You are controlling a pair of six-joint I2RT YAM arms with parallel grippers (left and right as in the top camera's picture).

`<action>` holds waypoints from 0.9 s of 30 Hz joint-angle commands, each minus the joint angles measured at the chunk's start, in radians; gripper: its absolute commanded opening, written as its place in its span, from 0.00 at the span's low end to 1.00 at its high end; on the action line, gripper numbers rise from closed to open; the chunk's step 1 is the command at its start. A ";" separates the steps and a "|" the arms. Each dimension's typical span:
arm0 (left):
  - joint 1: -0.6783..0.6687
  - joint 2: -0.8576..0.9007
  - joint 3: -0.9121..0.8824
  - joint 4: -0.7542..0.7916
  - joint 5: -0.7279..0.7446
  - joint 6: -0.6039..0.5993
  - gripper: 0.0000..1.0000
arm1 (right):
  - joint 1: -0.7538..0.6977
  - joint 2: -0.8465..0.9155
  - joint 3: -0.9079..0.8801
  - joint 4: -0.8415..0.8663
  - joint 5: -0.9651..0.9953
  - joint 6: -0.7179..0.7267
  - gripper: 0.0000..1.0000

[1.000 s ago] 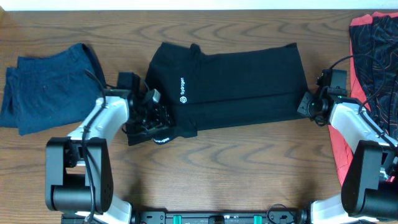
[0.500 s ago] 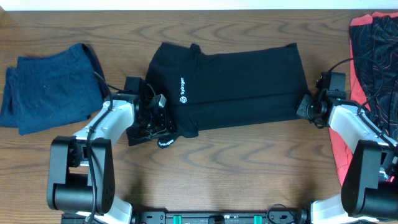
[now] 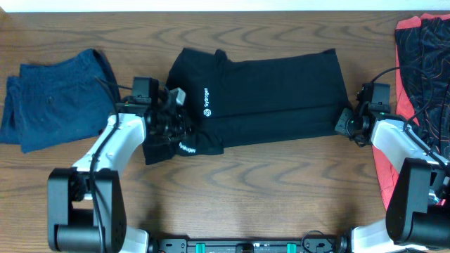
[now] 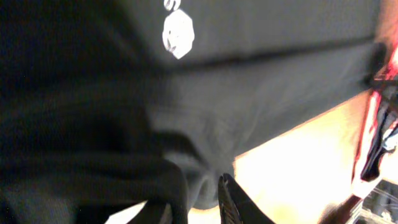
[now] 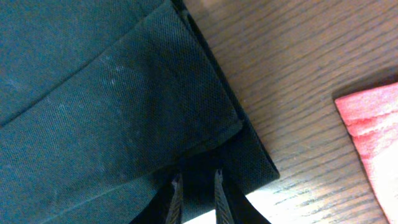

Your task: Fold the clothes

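Observation:
The black trousers [image 3: 267, 98] lie folded across the middle of the table, with a small white logo [image 3: 207, 111] near their left end. My left gripper [image 3: 177, 125] is at their near left corner. In the left wrist view the left gripper [image 4: 199, 186] is shut on a bunched fold of the black trousers [image 4: 261, 93], and one of its fingers [image 4: 233, 202] shows beside the cloth. My right gripper [image 3: 343, 121] is at the near right corner. In the right wrist view the right gripper [image 5: 196, 180] is slightly open over the edge of the black trousers [image 5: 93, 112].
A dark blue garment [image 3: 53, 105] lies crumpled at the far left. A red-and-black patterned piece [image 3: 422, 56] lies along the right edge, close to my right arm, and also shows as the red cloth [image 5: 373, 137] and red cloth [image 4: 373, 124]. Bare wood runs along the near side.
My left gripper has closed on the trousers' near left corner and moved away from the table's near edge, pulling the corner with it. The right gripper has closed slightly and stayed in place.

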 commanded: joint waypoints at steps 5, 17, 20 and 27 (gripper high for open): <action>0.027 -0.023 0.025 0.235 0.015 -0.139 0.22 | 0.006 0.006 -0.008 -0.004 0.003 0.003 0.17; 0.027 -0.023 0.025 0.351 -0.247 -0.203 0.55 | 0.006 0.006 -0.008 -0.003 0.003 0.003 0.17; 0.027 -0.023 0.025 0.346 -0.246 -0.203 0.67 | 0.006 0.006 -0.008 -0.004 0.003 0.003 0.17; 0.018 -0.023 0.025 0.331 0.013 -0.282 0.62 | 0.006 0.006 -0.008 -0.005 0.003 0.003 0.18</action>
